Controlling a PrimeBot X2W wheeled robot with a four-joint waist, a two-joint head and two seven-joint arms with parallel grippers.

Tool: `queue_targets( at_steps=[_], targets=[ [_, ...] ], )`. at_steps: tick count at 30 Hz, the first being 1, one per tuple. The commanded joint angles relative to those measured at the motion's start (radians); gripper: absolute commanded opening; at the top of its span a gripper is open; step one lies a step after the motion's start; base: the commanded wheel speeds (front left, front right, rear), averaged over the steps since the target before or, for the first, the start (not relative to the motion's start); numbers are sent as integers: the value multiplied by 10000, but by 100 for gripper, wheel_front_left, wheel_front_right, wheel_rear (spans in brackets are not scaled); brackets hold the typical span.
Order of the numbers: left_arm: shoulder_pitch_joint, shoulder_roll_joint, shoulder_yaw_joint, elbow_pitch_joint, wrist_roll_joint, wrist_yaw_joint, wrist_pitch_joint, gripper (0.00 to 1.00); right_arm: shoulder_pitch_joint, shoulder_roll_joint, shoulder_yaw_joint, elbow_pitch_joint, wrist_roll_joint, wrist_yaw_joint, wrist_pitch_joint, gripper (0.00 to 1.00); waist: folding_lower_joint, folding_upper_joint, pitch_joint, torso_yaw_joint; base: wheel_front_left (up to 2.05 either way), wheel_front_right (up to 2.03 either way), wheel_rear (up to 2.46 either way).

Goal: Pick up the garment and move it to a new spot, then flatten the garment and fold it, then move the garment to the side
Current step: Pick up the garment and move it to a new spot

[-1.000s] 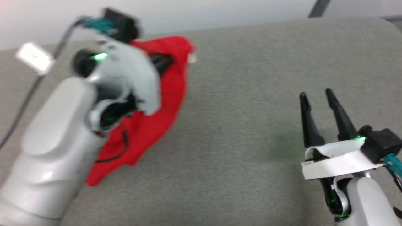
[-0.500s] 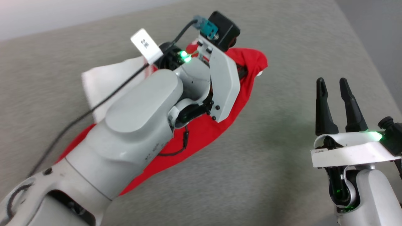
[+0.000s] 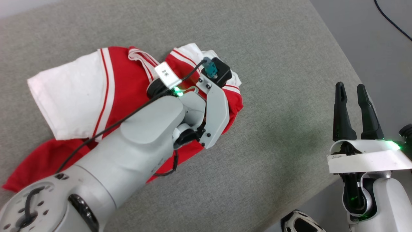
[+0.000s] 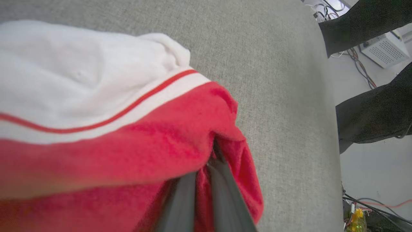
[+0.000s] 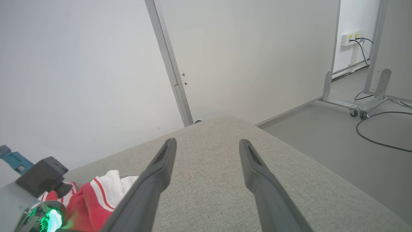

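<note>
The bright red soft-knit T-shirt with white sleeves and striped trim (image 3: 124,83) lies crumpled on the left half of the padded table covered in grey woven fabric (image 3: 257,48). One white sleeve is spread flat toward the far left, and the red hem trails to the near left border of the head view. The left gripper (image 4: 207,167) is pinched almost closed on a fold of red cloth at the shirt's right side. Its tips are buried in the knit, and its pale forearm lies across the shirt's body.

To the right of that fold the grey fabric is bare all the way to the table's long right edge, which runs diagonally and rounds off at the far corner. The right gripper (image 3: 350,88) hovers just at that edge with its two dark fingers spread wide and nothing between them, well apart from the shirt.

Past the edge is smooth grey floor (image 3: 370,32) with a thin black cable (image 3: 391,19). In the left wrist view two dark shapes (image 4: 370,112) stand close beside the edge — too cropped to identify.
</note>
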Motion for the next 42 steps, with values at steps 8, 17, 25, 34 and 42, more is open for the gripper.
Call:
queue_targets(
  at_steps=[8, 17, 25, 34, 42],
  targets=[
    [264, 562, -270, 424, 733, 69, 985, 53, -101, 31, 320, -11, 77, -14, -2, 100, 0, 0, 119, -108, 0, 0, 0],
    [-85, 704, -198, -488, 1281, 40, -47, 100, -173, 27, 762, 257, -574, -12, -2, 100, 0, 0, -695, 491, 0, 0, 0],
    [-325, 650, -173, -1366, 270, 36, -2238, 100, 101, 19, 481, 400, -1638, -12, -3, 100, 0, 0, -1662, 1953, 0, 0, 0],
    [1068, 1542, -6, -2051, -1068, 36, -4679, 100, 585, -187, 93, 692, -2537, -14, -2, 100, 0, 0, -2706, 3496, 0, 0, 0],
    [3665, 1968, 686, -1444, -1665, 150, -6480, 100, 1402, -726, -464, 1006, -2777, -14, -3, 100, 0, 0, -3313, 4818, 0, 0, 0]
  ],
)
